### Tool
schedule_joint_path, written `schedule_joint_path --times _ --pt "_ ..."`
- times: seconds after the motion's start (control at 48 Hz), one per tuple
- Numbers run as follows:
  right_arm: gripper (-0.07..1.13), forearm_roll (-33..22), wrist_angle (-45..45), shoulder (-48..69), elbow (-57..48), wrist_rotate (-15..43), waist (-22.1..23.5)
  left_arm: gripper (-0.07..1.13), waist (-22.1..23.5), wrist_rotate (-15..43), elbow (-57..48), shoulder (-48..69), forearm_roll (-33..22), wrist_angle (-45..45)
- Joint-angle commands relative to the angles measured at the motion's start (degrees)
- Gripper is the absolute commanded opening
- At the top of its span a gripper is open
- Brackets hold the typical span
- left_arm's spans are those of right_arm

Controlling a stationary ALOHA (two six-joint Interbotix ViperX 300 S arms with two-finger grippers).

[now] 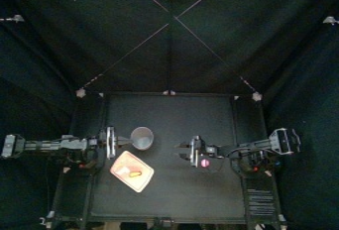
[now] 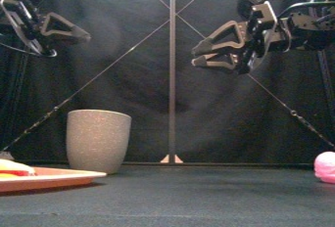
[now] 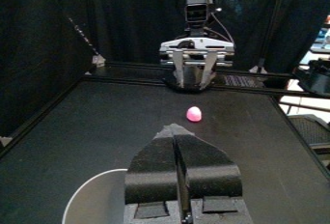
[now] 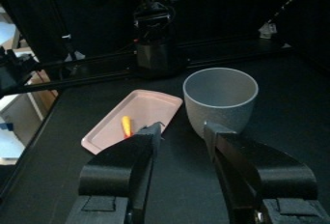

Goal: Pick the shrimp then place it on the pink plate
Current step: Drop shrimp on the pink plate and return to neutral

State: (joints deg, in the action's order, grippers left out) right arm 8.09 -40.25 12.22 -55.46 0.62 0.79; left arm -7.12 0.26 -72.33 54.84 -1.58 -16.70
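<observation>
We see both arms hanging high over the black table (image 3: 77,122), neither touching anything. The left gripper (image 3: 178,133) sits at the upper left of the front view, its jaws pressed together with nothing between them. We judge it is held there to leave the middle free. The right gripper (image 4: 182,128) hangs at the upper right of the front view, jaws spread fairly wide and empty, which suits an arm readied for a grasp.

The small rounded pink toy (image 2: 326,167) lies on bare table at the lower right of the front view. In the top view it is just right of centre, just beside the right gripper. Its curled, lumpy shape makes us take it for the shrimp, though it is too small for us to be sure. The flat pink plastic tray (image 4: 145,107) lies left of centre, low in the top view, apart from the toy. On it is a thin orange piece (image 4: 126,126) that we cannot identify. The tall grey speckled cup (image 2: 98,141) stands upright just behind the tray.

If our reading holds, the pick is not yet begun. The right arm is nearer, so we expect it must descend over the toy, close, and carry it leftward clear of the cup.
</observation>
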Motion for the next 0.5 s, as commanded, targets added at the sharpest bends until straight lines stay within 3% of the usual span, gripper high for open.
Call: schedule_joint_path --times 0.021,0.5 --pt "0.80 0.0 -0.4 1.8 -0.1 -0.1 1.1 0.02 -0.1 0.1 0.7 -0.2 0.1 -0.7" --pt "0.80 0.1 -0.5 1.8 -0.8 -0.1 1.1 0.02 -0.1 -0.1 0.4 -0.2 -0.1 -0.6"
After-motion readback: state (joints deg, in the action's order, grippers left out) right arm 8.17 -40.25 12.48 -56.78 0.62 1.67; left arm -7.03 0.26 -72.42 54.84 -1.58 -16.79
